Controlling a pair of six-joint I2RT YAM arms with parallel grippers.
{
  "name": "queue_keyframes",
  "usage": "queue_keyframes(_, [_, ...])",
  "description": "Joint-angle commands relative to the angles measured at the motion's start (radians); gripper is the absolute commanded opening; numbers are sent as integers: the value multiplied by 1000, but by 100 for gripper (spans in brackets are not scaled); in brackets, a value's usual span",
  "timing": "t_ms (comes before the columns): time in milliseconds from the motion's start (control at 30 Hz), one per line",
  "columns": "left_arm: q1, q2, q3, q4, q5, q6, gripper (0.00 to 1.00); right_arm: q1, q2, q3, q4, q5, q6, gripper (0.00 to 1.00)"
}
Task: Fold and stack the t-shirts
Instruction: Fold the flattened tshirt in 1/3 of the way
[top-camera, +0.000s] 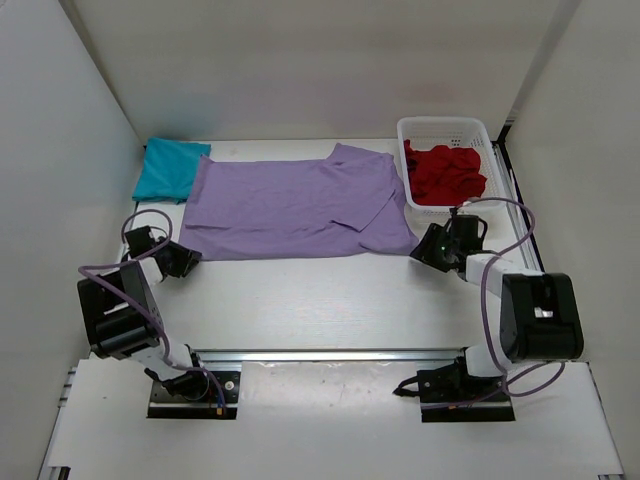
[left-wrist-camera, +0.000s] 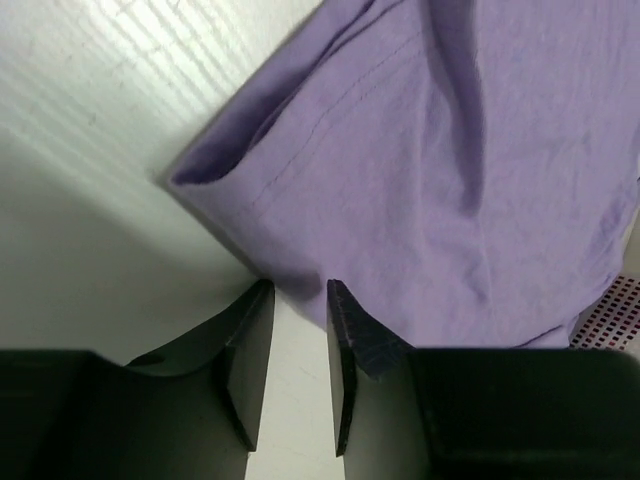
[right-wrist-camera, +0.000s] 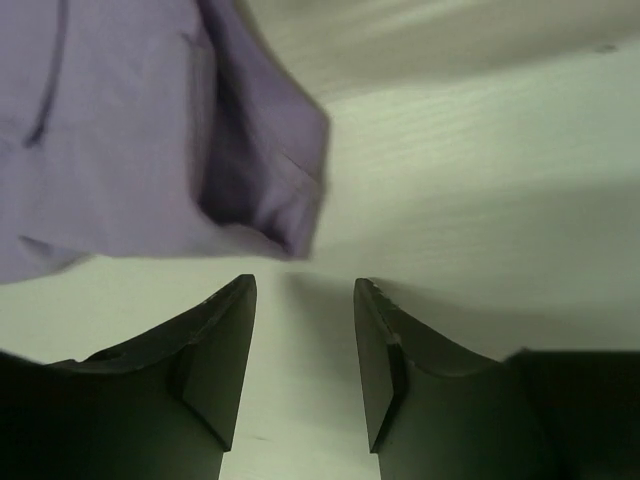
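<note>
The lavender t-shirt (top-camera: 290, 205) lies spread flat across the back half of the table. A folded teal t-shirt (top-camera: 170, 168) rests at its left end. The dark red t-shirt (top-camera: 445, 172) is bunched inside the white basket. My left gripper (top-camera: 190, 262) sits at the lavender shirt's near left corner (left-wrist-camera: 300, 270), jaws open with the shirt's edge between them. My right gripper (top-camera: 425, 250) is just off the shirt's near right corner (right-wrist-camera: 285, 225), also open but empty. Both corners lie loose on the table.
The white mesh basket (top-camera: 478, 130) stands at the back right, right beside the lavender shirt's right end. White walls close in the left, back and right sides. A metal rail (top-camera: 330, 355) runs across the near edge between the arm bases.
</note>
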Motion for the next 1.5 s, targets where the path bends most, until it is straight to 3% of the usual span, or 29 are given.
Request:
queue_keyframes(0, [10, 52, 6, -5, -32, 9, 39, -12, 62, 35, 141, -43, 24, 43])
queue_keyframes(67, [16, 88, 16, 33, -18, 7, 28, -18, 112, 41, 185, -58, 30, 43])
queue_keyframes(133, [12, 108, 26, 38, -23, 0, 19, -15, 149, 78, 192, -66, 29, 38])
queue_keyframes(200, [1, 118, 42, 43, -30, -2, 5, -14, 186, 100, 204, -72, 35, 23])
queue_keyframes(233, [0, 118, 52, 43, -40, 0, 3, -9, 178, 110, 208, -67, 39, 14])
queue_keyframes(333, [-8, 135, 95, 12, -59, 12, 0, 2, 157, 115, 189, -58, 47, 0])
queue_keyframes(700, [73, 34, 53, -71, -59, 46, 0, -18, -156, -159, 69, -15, 118, 0])
queue_keyframes(900, [113, -130, -56, -134, -46, 63, 0, -92, -458, -299, -96, -43, 148, 0])
queue_keyframes(1067, [89, -361, -129, -287, -165, 98, 0, -139, -748, -348, -308, -52, 181, 0])
queue_keyframes(1100, [93, -398, -137, -307, -182, 96, 2, -126, -778, -353, -325, -38, 206, 0])
queue_keyframes(1167, [105, -434, -161, -322, -167, 98, 19, -72, -828, -347, -360, 21, 234, 1])
queue_keyframes(1233, [113, -446, -162, -335, -159, 110, 34, -75, -831, -341, -379, 55, 231, 18])
queue_keyframes(1267, [102, -445, -155, -354, -164, 110, 40, -90, -825, -330, -382, 45, 216, 22])
queue_keyframes(1400, [49, -489, -116, -368, -202, 112, 59, -136, -828, -281, -394, 28, 167, 38])
queue_keyframes(1467, [20, -503, -85, -359, -201, 112, 60, -91, -797, -234, -384, 26, 116, 38])
